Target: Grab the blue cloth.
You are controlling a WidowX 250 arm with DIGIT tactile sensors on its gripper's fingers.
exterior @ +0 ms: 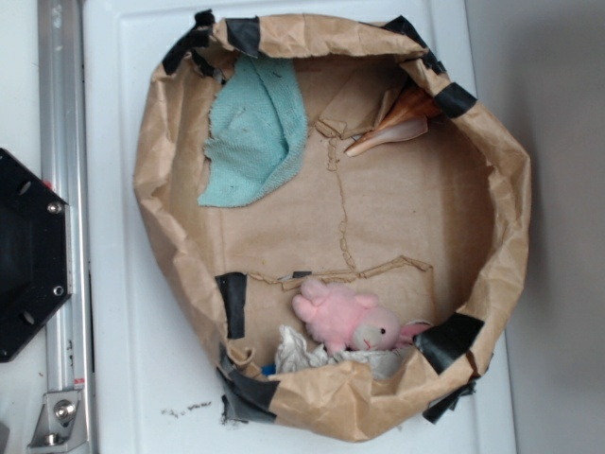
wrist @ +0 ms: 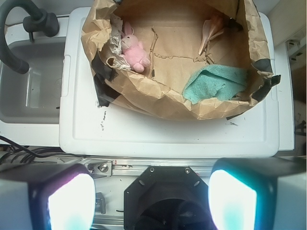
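The blue cloth [exterior: 253, 132] is a pale teal terry washcloth lying against the upper left inside wall of a brown paper bin [exterior: 170, 236]. In the wrist view the blue cloth [wrist: 216, 82] lies at the bin's near right. My gripper [wrist: 152, 201] shows only in the wrist view, with its two fingers wide apart and nothing between them. It hangs high over the robot's black base [wrist: 163, 201], well short of the bin and the cloth. The gripper is out of the exterior view.
A pink plush bunny [exterior: 350, 320] and a whitish wrinkly wad [exterior: 298, 352] lie at the bin's lower edge. A tan shell-like object [exterior: 397, 123] lies at the upper right. The bin stands on a white board [exterior: 123, 312]. A sink [wrist: 33, 81] is at left.
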